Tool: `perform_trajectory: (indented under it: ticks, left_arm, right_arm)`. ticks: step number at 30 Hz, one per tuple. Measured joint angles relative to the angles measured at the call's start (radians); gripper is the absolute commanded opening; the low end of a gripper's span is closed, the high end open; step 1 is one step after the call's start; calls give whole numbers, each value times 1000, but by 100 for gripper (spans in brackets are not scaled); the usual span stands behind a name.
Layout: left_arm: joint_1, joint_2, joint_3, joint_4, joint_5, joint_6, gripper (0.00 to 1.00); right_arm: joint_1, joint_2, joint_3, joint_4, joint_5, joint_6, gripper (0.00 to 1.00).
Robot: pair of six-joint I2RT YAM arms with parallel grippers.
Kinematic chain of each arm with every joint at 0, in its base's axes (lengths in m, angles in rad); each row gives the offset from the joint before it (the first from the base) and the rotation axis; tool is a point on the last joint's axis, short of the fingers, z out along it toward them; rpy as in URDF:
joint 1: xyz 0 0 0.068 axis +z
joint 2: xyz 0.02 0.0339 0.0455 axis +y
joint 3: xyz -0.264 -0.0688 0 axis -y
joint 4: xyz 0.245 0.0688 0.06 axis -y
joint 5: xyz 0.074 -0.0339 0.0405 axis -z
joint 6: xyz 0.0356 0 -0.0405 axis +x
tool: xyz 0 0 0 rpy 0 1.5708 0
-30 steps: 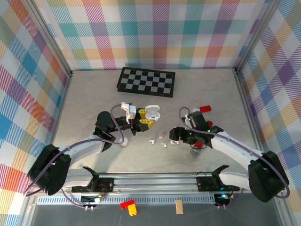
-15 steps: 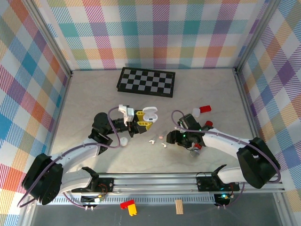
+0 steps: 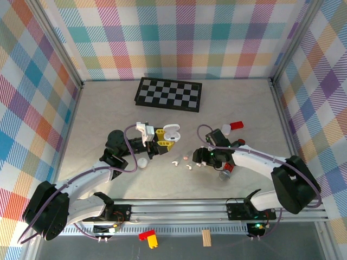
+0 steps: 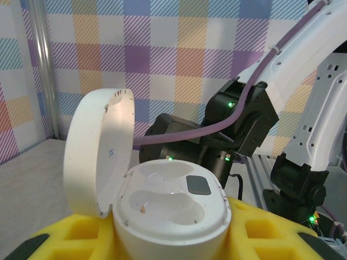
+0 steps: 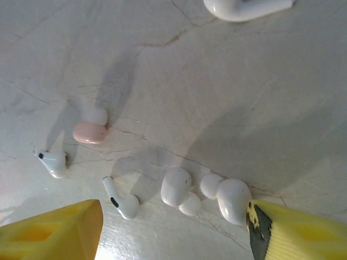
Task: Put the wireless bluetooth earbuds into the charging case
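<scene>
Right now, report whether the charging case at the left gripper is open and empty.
Open and empty: the charging case lid stands raised, both wells bare.

My left pads (image 4: 59,244) are yellow. The case (image 4: 173,211) is white, with a dark grey square patch inside. My right pads (image 5: 51,230) are yellow too, and the one at lower right is edged black. The earbuds (image 5: 176,187) are white, two with black tips. One bud (image 5: 89,131) is pale pink. The table (image 5: 162,65) is pale grey-beige with thin dark veins. The walls (image 3: 190,38) carry a pastel plaid of pink, teal, yellow, orange and purple. The board (image 3: 168,94) is black-and-grey checks. A block (image 3: 236,125) right of centre is red. My arms (image 3: 255,160) are white and black with purple cables.
</scene>
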Motion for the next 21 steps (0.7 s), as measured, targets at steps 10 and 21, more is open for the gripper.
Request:
perform_trajectory:
  ticks: [10, 21]
  left_arm:
    - [22, -6, -16, -19, -3, 0, 29]
    - [29, -21, -20, -19, -6, 0, 29]
  right_arm:
    - [45, 50, 18, 2, -77, -6, 70]
    - [106, 66, 62, 44, -106, -14, 71]
